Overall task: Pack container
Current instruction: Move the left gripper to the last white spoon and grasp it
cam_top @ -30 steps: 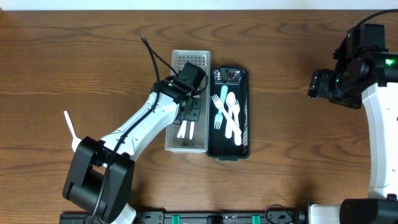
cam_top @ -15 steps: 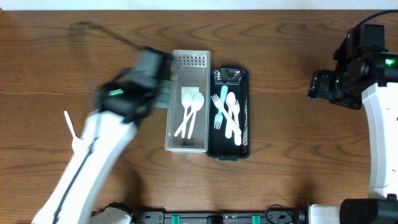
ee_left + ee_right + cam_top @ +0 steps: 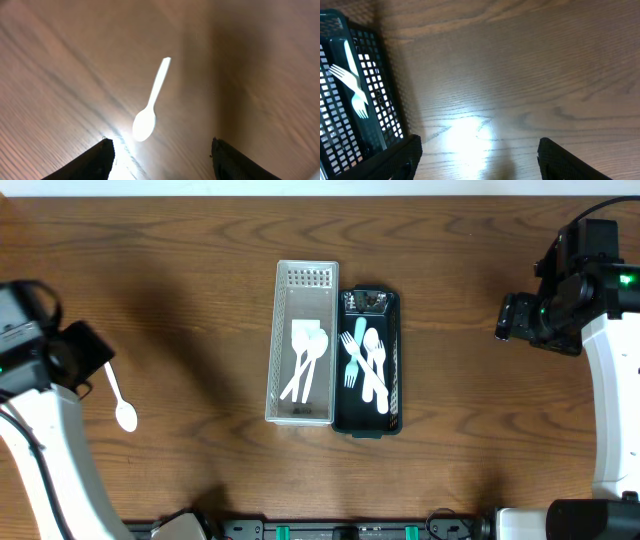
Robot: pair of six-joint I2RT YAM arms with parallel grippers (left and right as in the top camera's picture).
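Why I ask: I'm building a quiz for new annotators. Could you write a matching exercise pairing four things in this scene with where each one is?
Things:
1. loose spoon
2. teal fork
3. grouped spoons
4. right pincer

Places:
A. inside the black tray
B. on the bare table, left of both containers
C. inside the white basket
D. above the table's right side, apart from both containers

Pairs: 1-B, 2-A, 3-C, 4-D
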